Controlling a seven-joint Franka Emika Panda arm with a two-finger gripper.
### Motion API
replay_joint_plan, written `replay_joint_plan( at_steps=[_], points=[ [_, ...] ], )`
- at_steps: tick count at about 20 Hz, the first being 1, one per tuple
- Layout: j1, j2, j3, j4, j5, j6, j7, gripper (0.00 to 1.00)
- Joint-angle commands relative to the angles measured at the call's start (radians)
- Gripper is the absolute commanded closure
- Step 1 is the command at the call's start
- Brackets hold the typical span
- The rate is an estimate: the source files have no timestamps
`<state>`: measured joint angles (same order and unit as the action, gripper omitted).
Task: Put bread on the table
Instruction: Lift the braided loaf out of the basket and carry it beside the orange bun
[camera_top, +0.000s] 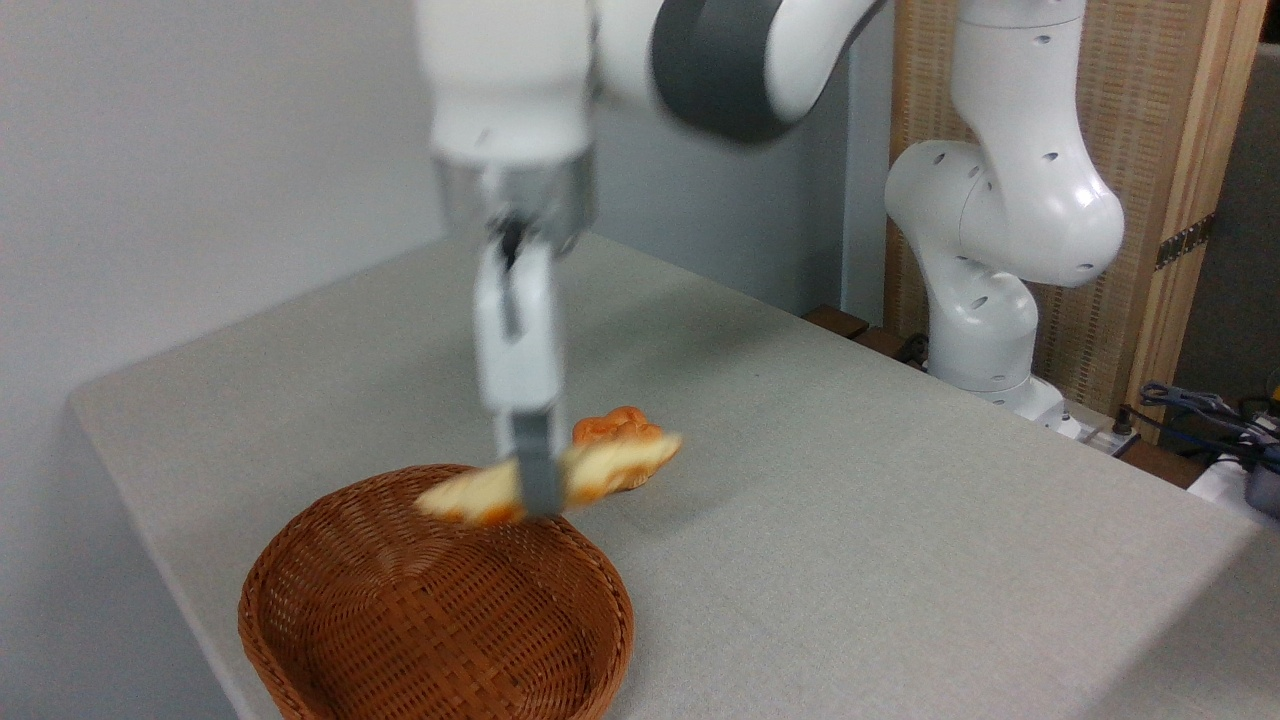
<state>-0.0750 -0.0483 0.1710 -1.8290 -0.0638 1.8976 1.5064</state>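
gripper (536, 488) hangs fingers-down, clamped across the middle of the bread (590, 468), which is held in the air above the far rim of the basket (400, 620), roughly level, right tip a little higher; arm and loaf are motion-blurred. the basket sits near the front left corner of the table (850, 520). a small orange bun (612, 428) rests on the cloth just behind the loaf, partly hidden by it.
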Motion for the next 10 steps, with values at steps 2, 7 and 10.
replay_joint_plan(
  at_steps=[2,7,10],
  points=[
    [-0.028,-0.100,0.002,-0.042,-0.018,-0.152,-0.340,0.66],
    [-0.120,-0.110,-0.007,-0.118,-0.018,-0.169,-0.650,0.26],
    [-0.153,-0.110,-0.007,-0.138,-0.018,-0.169,-0.713,0.00]
  ],
)
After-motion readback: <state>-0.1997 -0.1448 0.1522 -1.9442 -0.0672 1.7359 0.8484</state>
